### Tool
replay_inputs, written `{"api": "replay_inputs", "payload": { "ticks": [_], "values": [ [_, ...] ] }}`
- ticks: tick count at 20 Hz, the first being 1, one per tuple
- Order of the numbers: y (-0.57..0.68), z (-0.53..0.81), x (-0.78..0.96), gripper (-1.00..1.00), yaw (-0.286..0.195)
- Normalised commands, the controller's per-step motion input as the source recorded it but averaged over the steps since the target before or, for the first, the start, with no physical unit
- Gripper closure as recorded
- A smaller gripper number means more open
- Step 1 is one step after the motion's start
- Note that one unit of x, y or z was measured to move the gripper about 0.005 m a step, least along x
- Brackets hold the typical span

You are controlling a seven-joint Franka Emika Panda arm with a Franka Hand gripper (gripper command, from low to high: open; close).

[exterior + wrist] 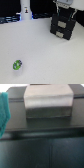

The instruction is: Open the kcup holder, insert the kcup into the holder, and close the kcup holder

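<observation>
The kcup (17,64) is a small bright-green pod lying on the white table at the exterior view's lower left, far from the arm. The kcup holder (63,27) is a black box with two stacked drawer fronts, both shut, at the exterior view's upper right. My gripper (65,13) hangs just above the holder's top, jaws spread and empty. The wrist view is blurred: it shows a dark black surface of the holder (45,146) filling the picture, with a grey block (47,101) close to the camera.
A white bottle-shaped object (25,10) stands at the back, at the exterior view's upper left. Dark clutter lines the back edge. The white table (45,55) spreads between kcup and holder. A teal shape (5,111) sits at the wrist view's edge.
</observation>
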Motion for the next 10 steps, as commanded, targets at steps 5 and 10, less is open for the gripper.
{"api": "replay_inputs", "payload": {
  "ticks": [5, 10],
  "values": [
    [0.12, -0.47, -0.23, -1.0, -0.029],
    [0.08, -0.42, -0.3, -1.0, -0.034]
  ]
}}
